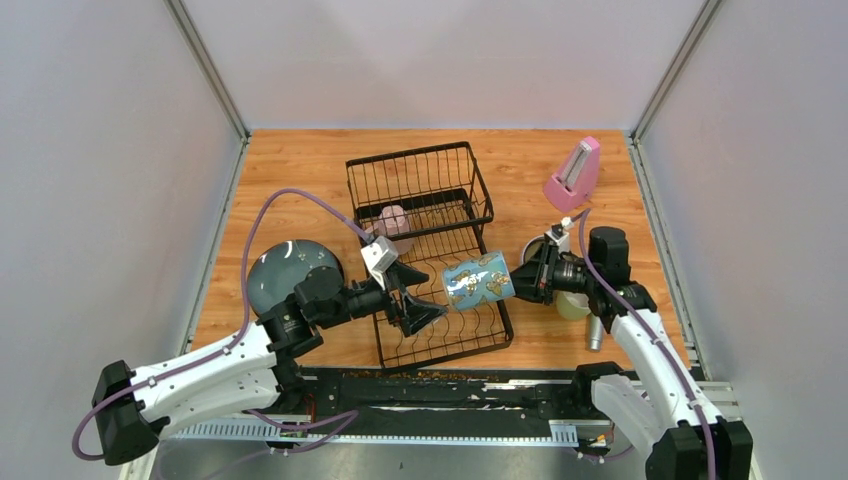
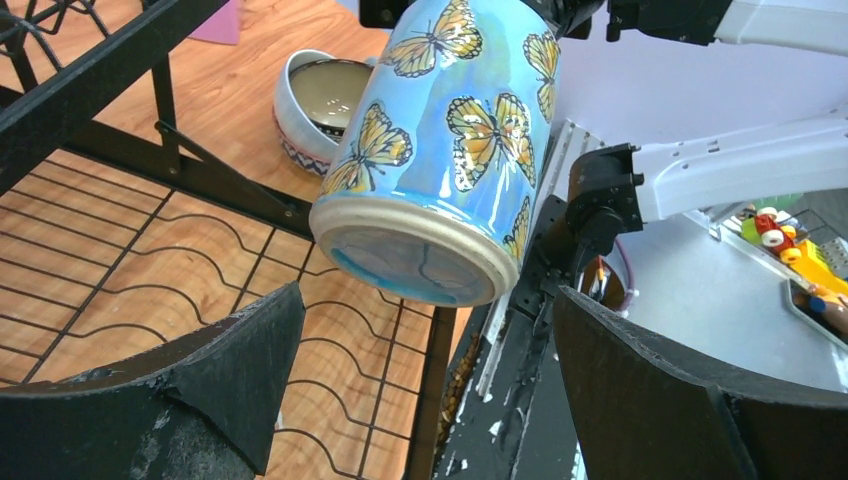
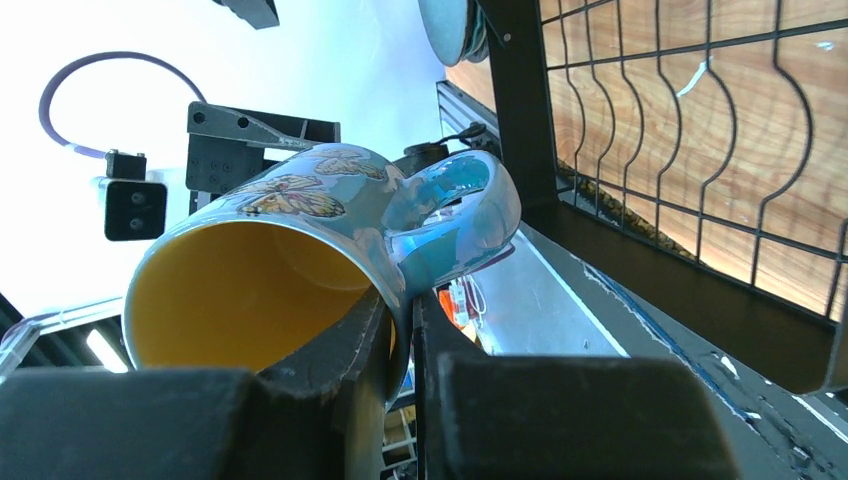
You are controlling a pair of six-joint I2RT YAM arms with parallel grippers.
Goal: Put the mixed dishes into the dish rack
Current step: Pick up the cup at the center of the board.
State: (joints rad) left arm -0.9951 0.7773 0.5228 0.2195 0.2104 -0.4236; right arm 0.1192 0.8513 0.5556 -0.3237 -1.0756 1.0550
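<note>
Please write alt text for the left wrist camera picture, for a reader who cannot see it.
A blue ceramic mug painted with orange butterflies hangs tilted, base toward the camera, over the edge of the black wire dish rack. The black left gripper stands open below it. Behind, a white bowl with a patterned band sits on the wooden table.

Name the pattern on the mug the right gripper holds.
Orange butterflies on the blue mug; clearest in left wrist view.
</note>
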